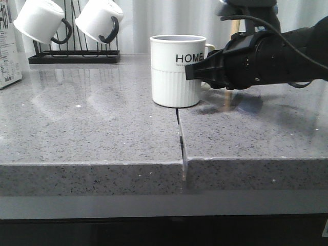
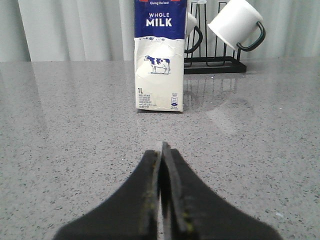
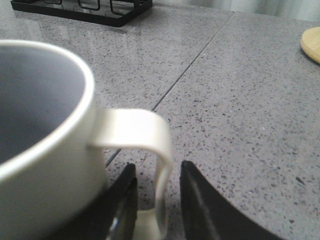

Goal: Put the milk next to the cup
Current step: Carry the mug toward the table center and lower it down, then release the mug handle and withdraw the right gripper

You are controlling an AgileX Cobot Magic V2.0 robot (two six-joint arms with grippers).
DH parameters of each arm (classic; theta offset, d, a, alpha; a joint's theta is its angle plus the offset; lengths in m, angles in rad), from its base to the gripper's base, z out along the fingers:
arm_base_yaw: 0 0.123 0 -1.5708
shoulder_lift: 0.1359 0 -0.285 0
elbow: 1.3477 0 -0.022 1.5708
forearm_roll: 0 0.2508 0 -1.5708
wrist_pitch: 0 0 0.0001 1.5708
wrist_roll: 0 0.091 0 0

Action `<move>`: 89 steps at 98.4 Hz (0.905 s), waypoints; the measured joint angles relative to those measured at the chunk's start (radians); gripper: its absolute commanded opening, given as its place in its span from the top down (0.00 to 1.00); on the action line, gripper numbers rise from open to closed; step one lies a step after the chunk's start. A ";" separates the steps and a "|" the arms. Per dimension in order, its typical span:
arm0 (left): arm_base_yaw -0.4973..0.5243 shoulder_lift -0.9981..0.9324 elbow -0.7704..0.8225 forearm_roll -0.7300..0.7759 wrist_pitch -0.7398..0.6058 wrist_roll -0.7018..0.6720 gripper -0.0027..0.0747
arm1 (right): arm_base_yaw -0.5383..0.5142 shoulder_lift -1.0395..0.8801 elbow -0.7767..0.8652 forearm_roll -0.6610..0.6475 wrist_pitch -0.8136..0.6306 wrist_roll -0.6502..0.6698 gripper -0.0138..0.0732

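**Right jaws around the mug handle, milk carton standing far to the left**

The HOME mug [image 1: 177, 70] stands upright on the grey speckled counter [image 1: 92, 133], right at the seam where two counter slabs meet. It is white, ribbed on its lower half, with black lettering facing the front camera. Its white handle [image 3: 159, 165] points to the robot's right, toward the right gripper [image 1: 190, 72], whose black body reaches in from that side at mug height. In the right wrist view the two dark fingers [image 3: 200, 200] straddle the handle's outer bar, one on each side, with narrow gaps showing between finger and ceramic; the jaws are parted around the handle rather than pressed onto it.

The milk carton [image 2: 160, 55] stands upright on the counter, well apart from the mug. In the front view only a sliver of it shows at the far left edge, its small-print side turned to the camera. The left wrist view faces its front: dark blue top with "WHOLE MILK", a cow picture on the white lower part, and "1L" near the base. The left gripper [image 2: 162, 150] sits low over the counter, pointing at the carton but well short of it, its jaws closed together with nothing between them.

Behind the carton a black wire rack [image 1: 74, 56] holds two white mugs with black handles [image 1: 100, 20], hanging tilted. A pale wooden disc [image 3: 312, 44] lies on the counter to the right.
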 measured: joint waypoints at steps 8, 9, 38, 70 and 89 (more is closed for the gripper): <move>0.000 0.000 0.000 0.000 0.000 0.000 0.99 | 0.000 -0.019 0.019 0.000 0.000 0.000 0.56; 0.000 0.000 0.000 0.000 0.000 0.000 0.99 | 0.000 -0.020 0.022 0.000 0.000 0.000 0.56; 0.000 0.000 0.000 0.000 0.000 0.000 0.99 | 0.000 -0.112 0.095 0.004 0.000 0.000 0.57; 0.000 0.000 0.000 0.000 0.000 0.000 0.99 | 0.000 -0.261 0.195 0.044 0.001 0.000 0.82; 0.000 0.000 0.000 0.000 0.000 0.000 0.99 | 0.000 -0.387 0.267 0.048 0.051 0.000 0.92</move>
